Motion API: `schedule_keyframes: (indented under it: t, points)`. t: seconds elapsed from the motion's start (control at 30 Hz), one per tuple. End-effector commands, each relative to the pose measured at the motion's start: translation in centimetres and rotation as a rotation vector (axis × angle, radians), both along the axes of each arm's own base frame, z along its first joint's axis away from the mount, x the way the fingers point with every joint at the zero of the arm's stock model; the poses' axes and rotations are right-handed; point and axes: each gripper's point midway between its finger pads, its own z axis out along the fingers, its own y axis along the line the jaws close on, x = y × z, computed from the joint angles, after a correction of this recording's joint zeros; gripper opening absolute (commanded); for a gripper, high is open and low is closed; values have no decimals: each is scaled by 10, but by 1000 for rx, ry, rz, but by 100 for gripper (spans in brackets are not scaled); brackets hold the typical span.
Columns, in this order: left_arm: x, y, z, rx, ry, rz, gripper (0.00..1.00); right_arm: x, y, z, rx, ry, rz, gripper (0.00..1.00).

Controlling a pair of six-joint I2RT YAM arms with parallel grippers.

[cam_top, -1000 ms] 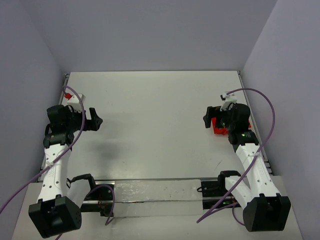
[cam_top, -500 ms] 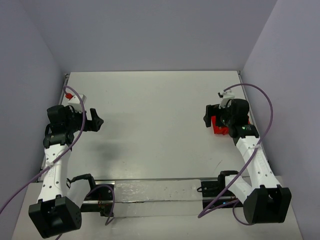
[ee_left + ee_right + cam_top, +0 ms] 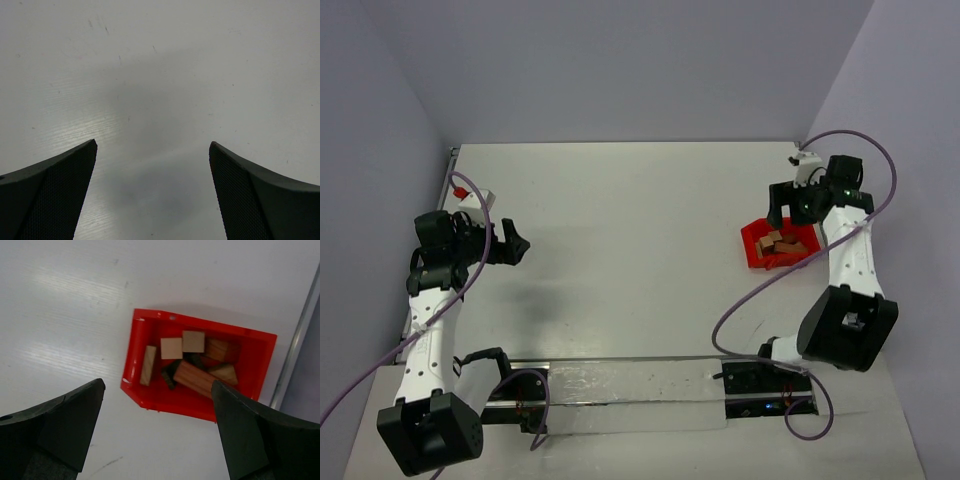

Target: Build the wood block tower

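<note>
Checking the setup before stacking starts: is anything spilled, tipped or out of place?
Nothing stands out. The wood blocks lie jumbled but all inside the red bin, near the right edge of the table; none has spilled out.

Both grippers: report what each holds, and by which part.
Nothing. The left gripper and right gripper are open and empty; wood blocks lie in the red bin.

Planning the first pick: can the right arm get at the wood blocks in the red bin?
Probably yes: the right pincer is open, aimed at the red bin, and nothing covers the wood blocks.
</note>
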Motion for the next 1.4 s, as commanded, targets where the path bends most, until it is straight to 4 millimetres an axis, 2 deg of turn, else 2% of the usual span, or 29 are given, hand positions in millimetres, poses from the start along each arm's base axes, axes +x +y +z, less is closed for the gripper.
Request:
schedule_keyframes:
  t: [0.0,0.1,0.2,0.23,0.27,0.5,0.7,0.93,1.37]
  points:
    - [1,-5,19,2,-61,-46,99,-15,-35,-3,-31,118,4,92]
    - [0,-6,20,0,-62,-52,99,-14,-63,-5,-78,151,-61,90]
    - [-1,-6,21,-1,-64,-53,99,-13,-81,-7,-101,169,-99,89]
    - [-1,-7,22,-2,-68,-55,99,-13,-90,-14,-109,196,-101,88]
    - [-1,-7,21,-2,-67,-54,99,-14,-94,-12,-111,200,-111,89]
    - [0,-9,15,-14,-32,-70,99,-9,-129,-39,-75,301,-92,85]
    - [-1,-6,20,3,-59,-54,99,0,-133,-55,-36,341,-56,80]
    - [1,-4,19,6,-52,-43,99,5,-132,-78,10,381,-44,71]
    - [1,-2,20,15,-60,-33,99,19,-118,-124,75,426,-72,40]
